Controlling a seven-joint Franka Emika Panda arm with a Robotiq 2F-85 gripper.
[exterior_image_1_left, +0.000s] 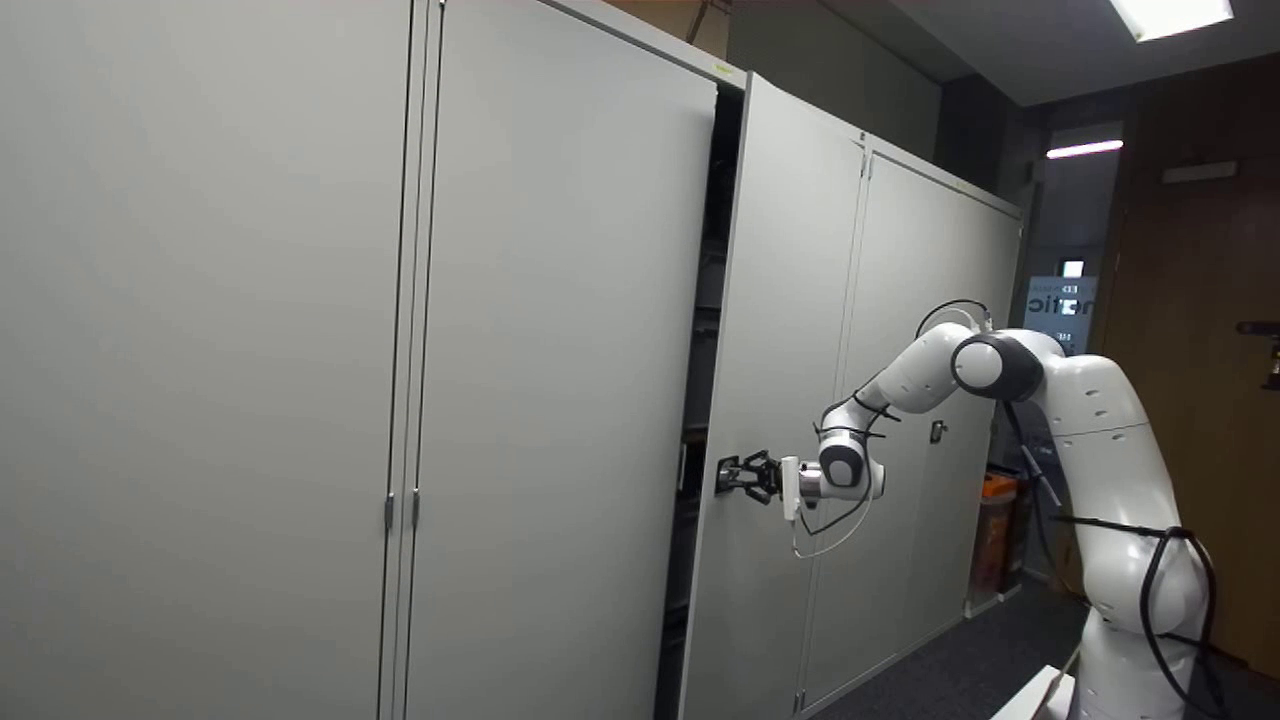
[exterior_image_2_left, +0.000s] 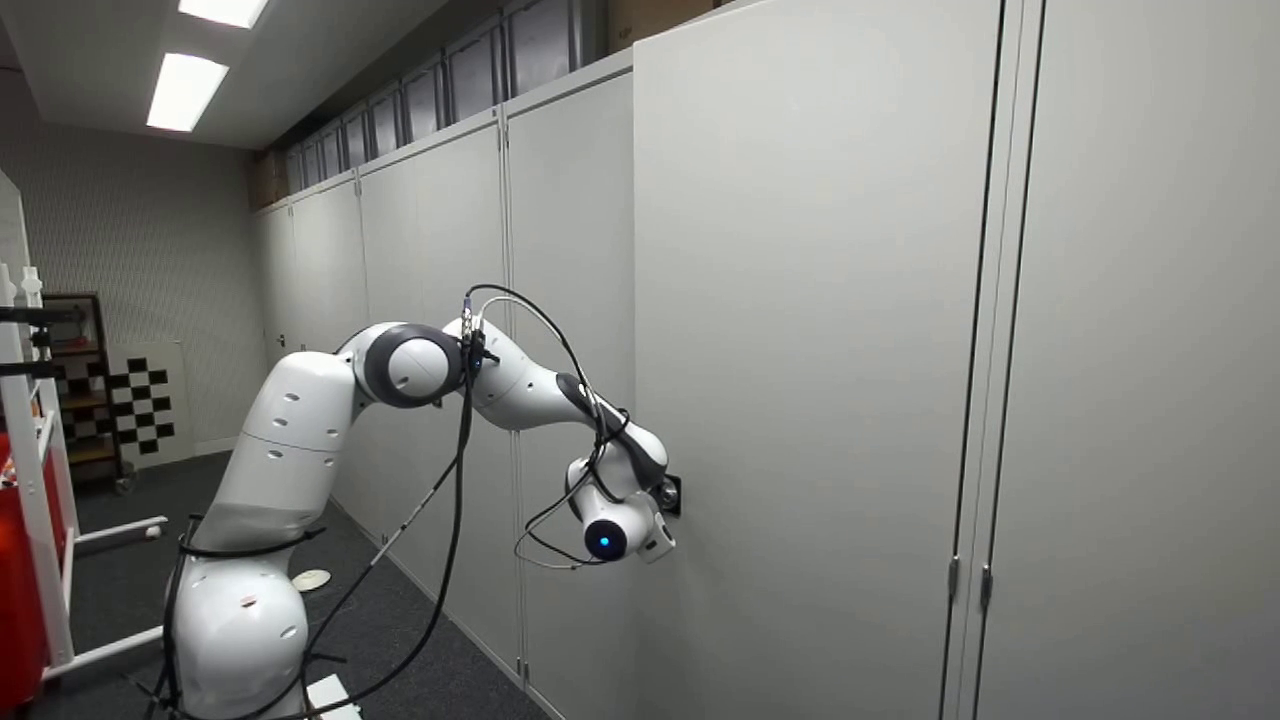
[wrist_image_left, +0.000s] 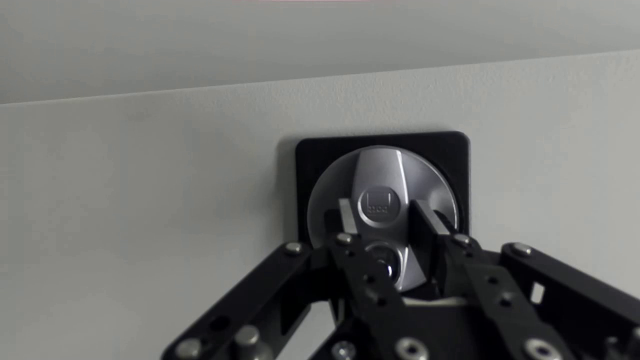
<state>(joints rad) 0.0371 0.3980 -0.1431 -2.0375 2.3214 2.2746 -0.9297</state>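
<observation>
A tall grey cabinet door (exterior_image_1_left: 785, 290) stands ajar, with a dark gap (exterior_image_1_left: 703, 370) along its free edge. On it is a silver turn handle (wrist_image_left: 382, 170) set in a square black plate (wrist_image_left: 312, 155). My gripper (wrist_image_left: 384, 212) reaches straight at the door, its two fingers (wrist_image_left: 428, 217) on either side of the handle's middle and close against it. The jaws are partly closed, with the handle between them. The handle's lower end is partly covered by the gripper in the wrist view. In an exterior view the arm's wrist hides most of the gripper and the black plate (exterior_image_2_left: 673, 496) shows beside it.
More closed grey doors (exterior_image_1_left: 570, 350) line up beside the ajar one, some with slim metal hinges (exterior_image_2_left: 986, 587). Another door handle (exterior_image_1_left: 937, 431) and an orange-topped bin (exterior_image_1_left: 997, 487) are near the arm. A white frame (exterior_image_2_left: 45, 480) stands behind the robot.
</observation>
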